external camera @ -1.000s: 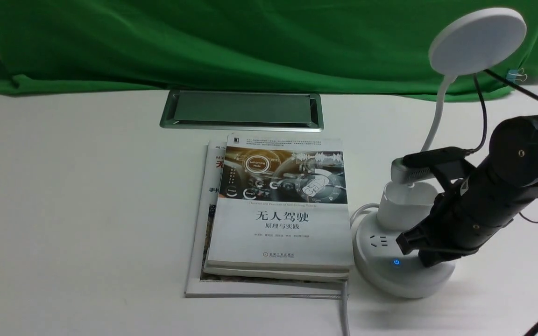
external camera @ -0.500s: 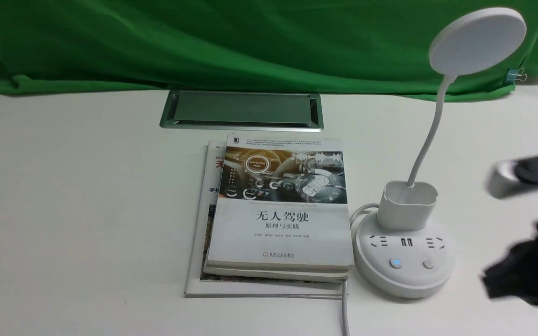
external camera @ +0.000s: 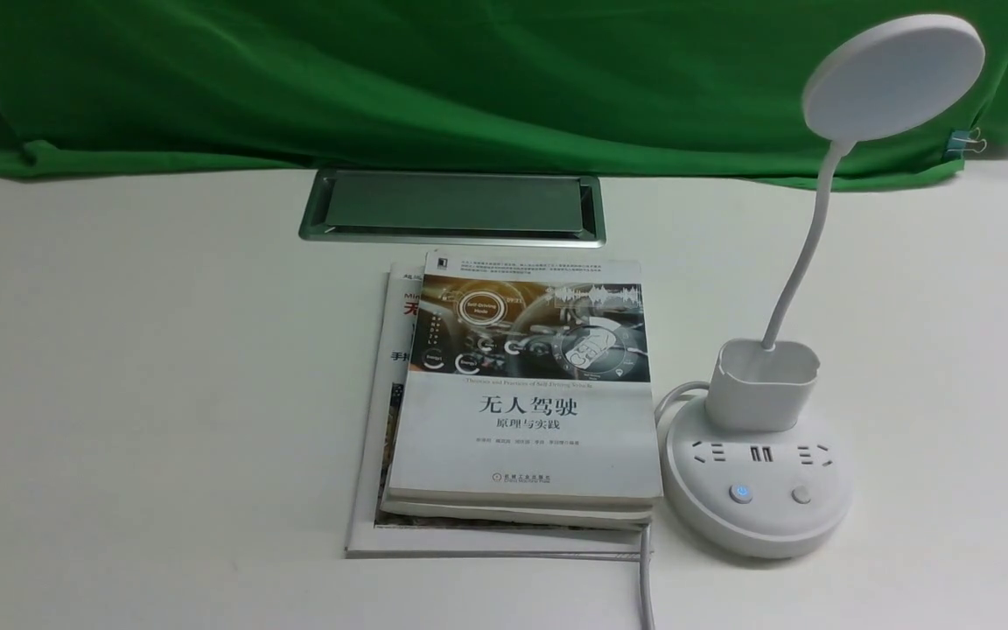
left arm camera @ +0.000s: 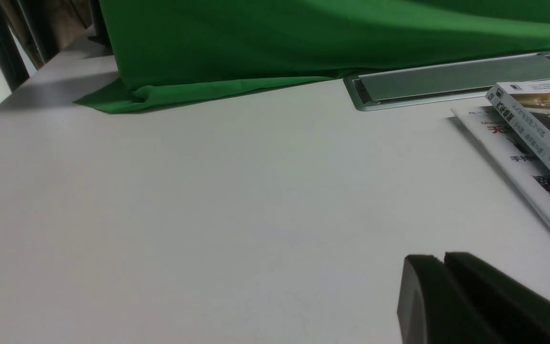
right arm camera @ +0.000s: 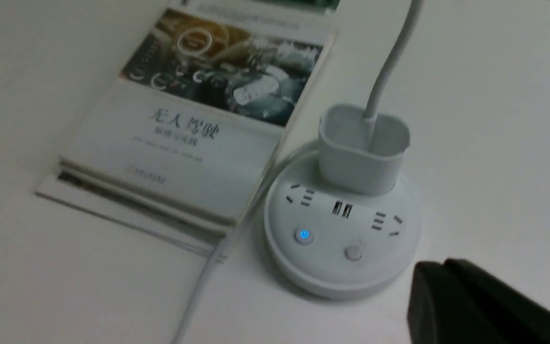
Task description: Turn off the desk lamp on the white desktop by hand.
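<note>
Shows smooth white plastic lamp [external camera: 758,459] on matte desktop [external camera: 119,367], just right of glossy stacked books [external camera: 526,394]: flat disc head, thin curved neck, round base, button [external camera: 741,493] glowing blue. Reads "无人驾驶" on top cover. Keeps black left gripper [left arm camera: 444,260] and right gripper [right arm camera: 447,265] closed, empty.

Front view: even, diffuse light from above, moderately bright, sharp. No glare on white matte desktop [external camera: 163,350]. Soft shadow under fold of green cloth backdrop [external camera: 381,79] at far edge. Thin shadow along near edge of stacked paperback books [external camera: 526,411]. Small blue light glows on left button of white round-based desk lamp [external camera: 758,472].

Left wrist view: greyer and dimmer. Black left gripper [left arm camera: 444,260] close to lens, featureless.

Right wrist view: blurred throughout, book print smeared. Black right gripper [right arm camera: 444,265] soft-edged.
</note>
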